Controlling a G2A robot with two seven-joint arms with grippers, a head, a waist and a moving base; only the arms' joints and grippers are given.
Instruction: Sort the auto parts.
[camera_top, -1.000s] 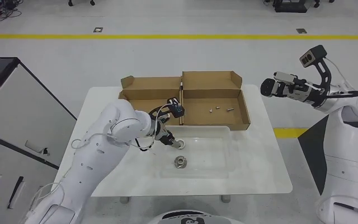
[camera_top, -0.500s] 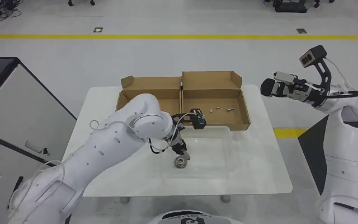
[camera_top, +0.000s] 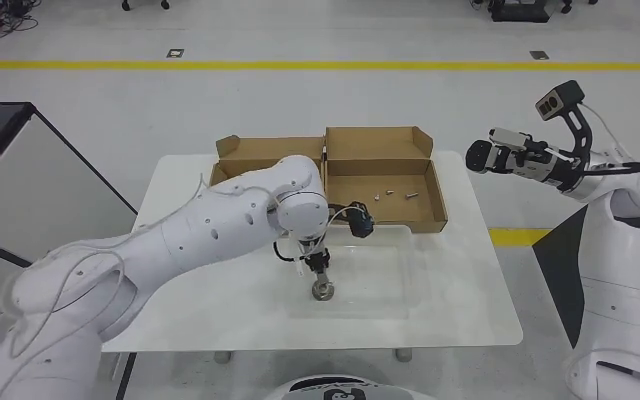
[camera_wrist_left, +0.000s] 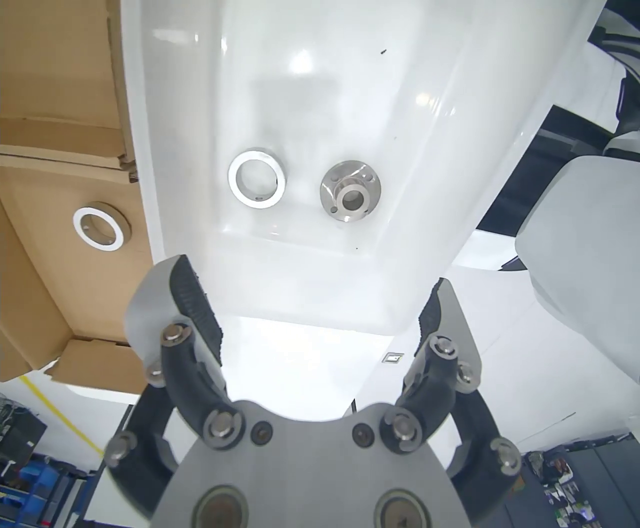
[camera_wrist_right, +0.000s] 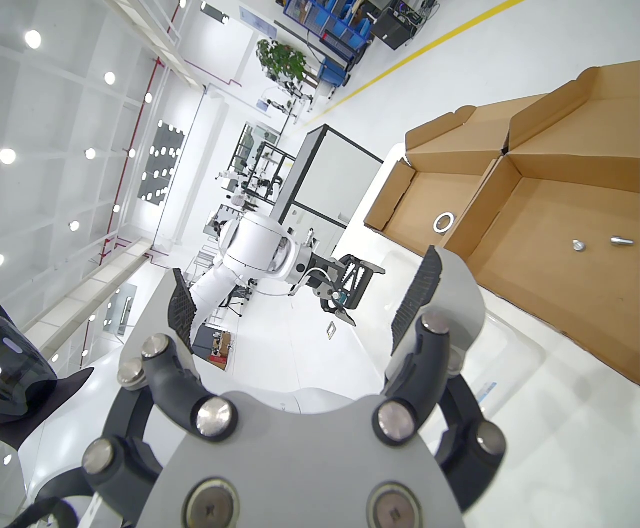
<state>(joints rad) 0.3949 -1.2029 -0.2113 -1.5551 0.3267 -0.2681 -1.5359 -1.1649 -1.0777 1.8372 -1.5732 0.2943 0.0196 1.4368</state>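
Observation:
A white plastic tray (camera_wrist_left: 325, 75) holds a plain steel ring (camera_wrist_left: 257, 176) and a flanged steel hub (camera_wrist_left: 351, 190) side by side. My left gripper (camera_wrist_left: 320, 305) hangs open over the tray's end, empty. From above, the left gripper (camera_top: 318, 265) sits just behind the hub (camera_top: 322, 291). A second ring (camera_wrist_left: 98, 229) lies in the left cardboard box (camera_wrist_left: 40, 250). Three small bolts (camera_top: 377, 196) (camera_top: 409, 194) lie in the right box (camera_top: 385, 205). My right gripper (camera_wrist_right: 300, 295) is open and empty, held off the table's right side (camera_top: 478, 157).
The two open cardboard boxes stand side by side at the table's back, touching the tray's (camera_top: 400, 300) far edge. Bare white table lies left, right and in front of the tray. A grey cabinet (camera_top: 40, 200) stands left of the table.
My left arm has shifted a little over the tray, with its gripper now by the hub. The right arm has not moved.

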